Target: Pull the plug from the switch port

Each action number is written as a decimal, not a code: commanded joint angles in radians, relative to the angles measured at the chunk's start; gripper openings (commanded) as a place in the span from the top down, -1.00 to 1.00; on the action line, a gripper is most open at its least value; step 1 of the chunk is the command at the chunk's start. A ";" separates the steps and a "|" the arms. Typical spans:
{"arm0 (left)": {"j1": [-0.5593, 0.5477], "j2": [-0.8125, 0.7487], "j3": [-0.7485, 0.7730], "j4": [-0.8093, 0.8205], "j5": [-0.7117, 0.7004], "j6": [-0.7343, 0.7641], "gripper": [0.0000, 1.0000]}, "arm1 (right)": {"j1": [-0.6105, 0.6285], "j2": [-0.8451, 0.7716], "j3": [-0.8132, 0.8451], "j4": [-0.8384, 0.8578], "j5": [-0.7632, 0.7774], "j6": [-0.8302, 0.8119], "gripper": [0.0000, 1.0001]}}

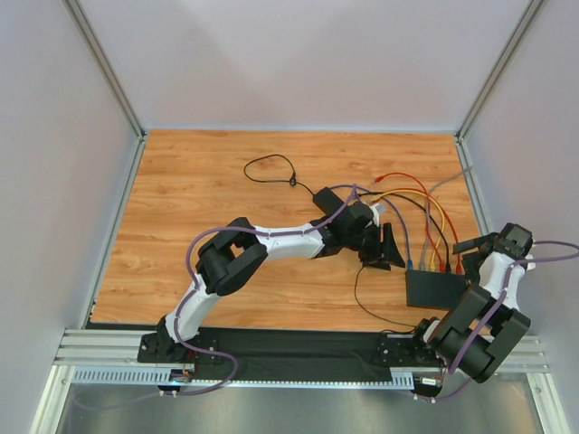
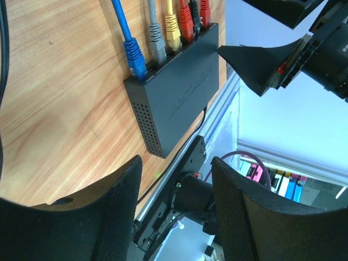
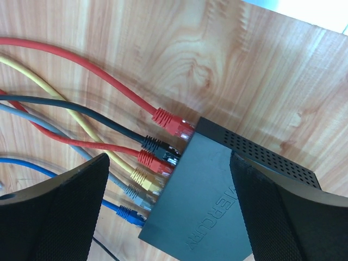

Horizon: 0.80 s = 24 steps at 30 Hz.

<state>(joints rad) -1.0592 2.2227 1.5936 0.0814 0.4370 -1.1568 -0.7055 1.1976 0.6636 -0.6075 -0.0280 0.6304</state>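
Observation:
The switch is a flat black box near the table's front right; it also shows in the left wrist view and the right wrist view. Several plugs sit in the sockets along its far edge: blue, grey, yellow, red, black and another red. My right gripper hangs open above the switch, one finger over it and the other over the cables. My left gripper stands open just left of the switch with nothing between its fingers.
The coloured cables arc over the back right of the table. A small black adapter brick lies behind the left arm, with a thin black cable loop beyond it. An aluminium rail runs along the front edge close to the switch.

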 commanded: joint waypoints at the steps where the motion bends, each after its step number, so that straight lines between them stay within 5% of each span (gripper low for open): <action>1: 0.007 -0.067 -0.024 0.055 0.016 -0.003 -0.23 | -0.005 0.030 -0.035 0.031 -0.050 -0.014 -0.87; 7: 0.013 -0.054 -0.035 0.078 0.020 -0.033 -0.23 | -0.002 0.028 -0.065 0.054 -0.115 -0.009 -0.82; 14: 0.015 -0.067 -0.058 0.077 0.032 -0.017 -0.22 | -0.040 -0.021 -0.010 0.029 0.057 -0.044 -0.91; 24: 0.015 -0.078 -0.061 0.061 0.029 0.000 -0.22 | -0.091 0.049 -0.071 0.115 -0.088 -0.057 -0.92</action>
<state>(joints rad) -1.0454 2.2009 1.5223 0.1234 0.4484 -1.1648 -0.7929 1.2362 0.6151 -0.5301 -0.0601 0.5995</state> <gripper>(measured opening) 0.611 0.963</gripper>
